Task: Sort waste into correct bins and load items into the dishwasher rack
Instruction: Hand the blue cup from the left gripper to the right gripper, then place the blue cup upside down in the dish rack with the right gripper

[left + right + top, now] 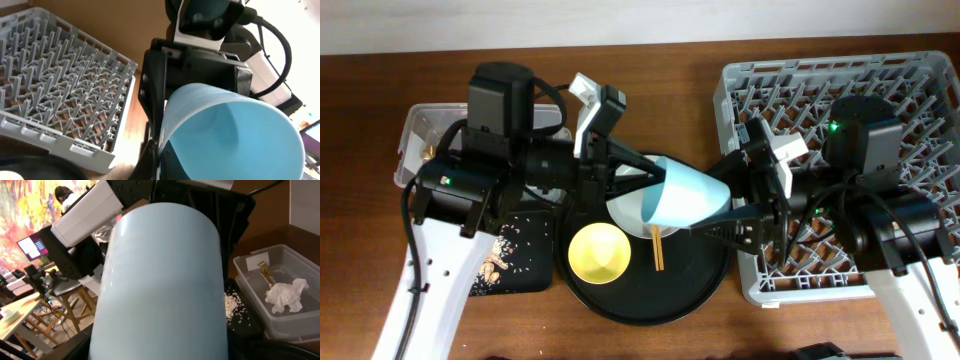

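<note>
The light-blue cup (685, 195) hangs on its side above the large round black tray (705, 285). My left gripper (655, 185) is shut on its rim, one finger inside and one outside, as the left wrist view (161, 155) shows. My right gripper (708, 205) is open, its fingers straddling the cup's (160, 280) other end. The yellow bowl (598, 252), pale plate (623, 215) and chopsticks (657, 248) lie on the round tray. The dishwasher rack (910, 90) stands at the right. The white cup is out of view.
The clear tub (280, 320) holds the white tissue (285, 295) and gold wrapper (265, 272); it sits at the far left (415, 135). The flat black tray (520, 275) beside it carries beige scraps (495, 262). Both arms crowd the middle.
</note>
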Robot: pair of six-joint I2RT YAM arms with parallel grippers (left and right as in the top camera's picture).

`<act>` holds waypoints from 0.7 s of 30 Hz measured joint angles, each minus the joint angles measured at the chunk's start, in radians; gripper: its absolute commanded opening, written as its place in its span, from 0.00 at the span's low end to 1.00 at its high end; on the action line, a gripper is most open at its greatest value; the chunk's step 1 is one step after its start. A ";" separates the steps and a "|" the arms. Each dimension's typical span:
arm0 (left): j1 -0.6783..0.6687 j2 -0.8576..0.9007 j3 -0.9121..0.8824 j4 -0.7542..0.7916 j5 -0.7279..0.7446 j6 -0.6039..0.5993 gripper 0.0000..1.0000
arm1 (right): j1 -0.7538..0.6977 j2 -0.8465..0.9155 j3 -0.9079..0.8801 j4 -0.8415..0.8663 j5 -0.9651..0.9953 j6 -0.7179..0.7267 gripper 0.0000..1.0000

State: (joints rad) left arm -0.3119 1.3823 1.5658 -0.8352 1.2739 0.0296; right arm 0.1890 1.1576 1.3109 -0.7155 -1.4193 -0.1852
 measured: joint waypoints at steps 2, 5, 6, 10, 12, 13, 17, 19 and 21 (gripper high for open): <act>0.004 0.000 0.002 -0.019 -0.005 0.021 0.05 | 0.000 0.001 -0.001 0.023 0.001 0.004 0.64; -0.002 0.000 0.003 -0.094 -0.060 0.064 0.16 | -0.031 0.001 -0.001 0.099 0.008 0.053 0.62; -0.007 0.000 0.003 -0.116 -0.092 0.071 0.24 | -0.047 0.001 -0.001 0.100 0.013 0.064 0.62; -0.010 0.000 0.002 -0.125 -0.320 0.086 0.56 | -0.084 0.001 0.002 0.033 0.126 0.085 0.62; -0.006 0.000 0.002 -0.126 -0.444 0.080 0.57 | -0.084 0.002 0.006 -0.056 0.294 0.089 0.62; 0.000 0.000 0.002 -0.128 -0.515 0.069 0.57 | -0.084 0.002 0.006 -0.094 0.404 0.092 0.61; 0.023 0.000 0.002 -0.162 -0.754 0.011 0.57 | -0.084 0.016 0.006 -0.190 0.995 0.141 0.61; 0.023 0.000 0.000 -0.170 -0.794 0.002 0.57 | -0.084 0.052 0.006 -0.197 1.215 0.159 0.61; 0.023 0.000 -0.010 -0.173 -0.814 -0.002 0.57 | -0.084 0.112 0.006 -0.197 1.321 0.177 0.61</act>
State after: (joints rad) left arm -0.2886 1.3823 1.5555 -1.0080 0.4599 0.0277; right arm 0.1051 1.2694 1.3170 -0.9123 -0.0986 -0.0086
